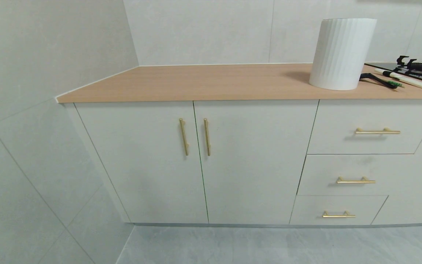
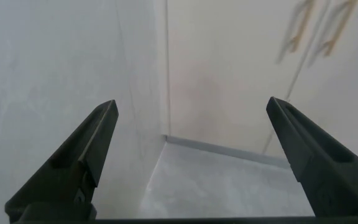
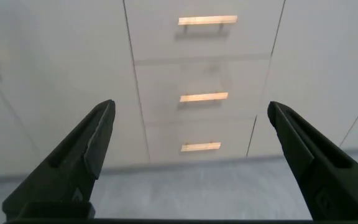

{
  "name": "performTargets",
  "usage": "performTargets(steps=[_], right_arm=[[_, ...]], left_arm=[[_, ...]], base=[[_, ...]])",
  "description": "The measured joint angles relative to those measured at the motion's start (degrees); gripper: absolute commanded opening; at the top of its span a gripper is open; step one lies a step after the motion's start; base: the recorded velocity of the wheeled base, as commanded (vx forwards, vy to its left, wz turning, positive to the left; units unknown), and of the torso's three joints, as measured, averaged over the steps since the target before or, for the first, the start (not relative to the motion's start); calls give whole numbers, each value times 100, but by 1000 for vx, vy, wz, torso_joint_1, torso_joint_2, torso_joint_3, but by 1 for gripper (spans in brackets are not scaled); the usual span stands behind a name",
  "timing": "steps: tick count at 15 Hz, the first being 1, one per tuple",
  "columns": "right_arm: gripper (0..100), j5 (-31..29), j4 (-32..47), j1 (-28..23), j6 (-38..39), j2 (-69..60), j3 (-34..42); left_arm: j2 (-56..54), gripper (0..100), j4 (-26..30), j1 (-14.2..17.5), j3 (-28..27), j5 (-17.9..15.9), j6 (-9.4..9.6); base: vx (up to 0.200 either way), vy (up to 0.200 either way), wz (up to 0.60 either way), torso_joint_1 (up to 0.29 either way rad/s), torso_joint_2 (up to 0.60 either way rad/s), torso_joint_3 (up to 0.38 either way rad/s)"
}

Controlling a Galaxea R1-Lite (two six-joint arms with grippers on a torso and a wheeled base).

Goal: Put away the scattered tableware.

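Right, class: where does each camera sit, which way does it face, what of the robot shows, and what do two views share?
Head view: on the head, looking forward and down at counter, doors and drawers.
Left wrist view: on the left wrist, facing the floor corner beside the cabinet; left gripper open.
Right wrist view: on the right wrist, facing the drawers; right gripper open.
Shared: head and right wrist both show the drawers.

No lettering, number, label or sign can be read anywhere. The white ribbed cylinder (image 1: 343,53) near the counter's (image 1: 196,82) right end, the cupboard doors (image 1: 148,161) and the drawer fronts (image 1: 335,117) are all plain.
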Motion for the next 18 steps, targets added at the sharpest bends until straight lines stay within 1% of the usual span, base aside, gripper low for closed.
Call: performTargets(steps=[1,2,3,5,6,7,8,11,18], right_arm=[[100,13,-6,0,-62,-28,116],[100,35,177,0,-134,-52,204],[100,60,166,-2,-154,-66,229],[100,217,188,2,-163,-80,249],[100,362,388,6,-178,-83,258],[100,463,497,9,-202,-83,262],[100,567,471,12,-273,-85,267],[100,624,449,17,-288,-88,269],[100,630,446,15,-277,-88,269]], left_arm=[[-26,100,-343,6,294,-57,46],[-45,100,-847,6,606,-201,71],[-55,100,-1085,11,807,-394,71],[-63,100,-1006,6,953,-713,-28],[-66,100,-937,6,978,-917,-2],[-66,100,-875,6,991,-1039,96],[-66,100,-864,9,992,-1075,166],[-68,100,-853,6,1002,-1078,108],[-68,100,-863,6,1002,-1075,85]], base=[[0,0,0,0,0,0],[0,0,0,0,0,0],[0,0,0,0,0,0],[0,0,0,0,0,0],[0,0,0,0,0,0],[0,0,0,0,0,0],[0,0,0,0,0,0],[0,0,0,0,0,0],[0,0,0,0,0,0]])
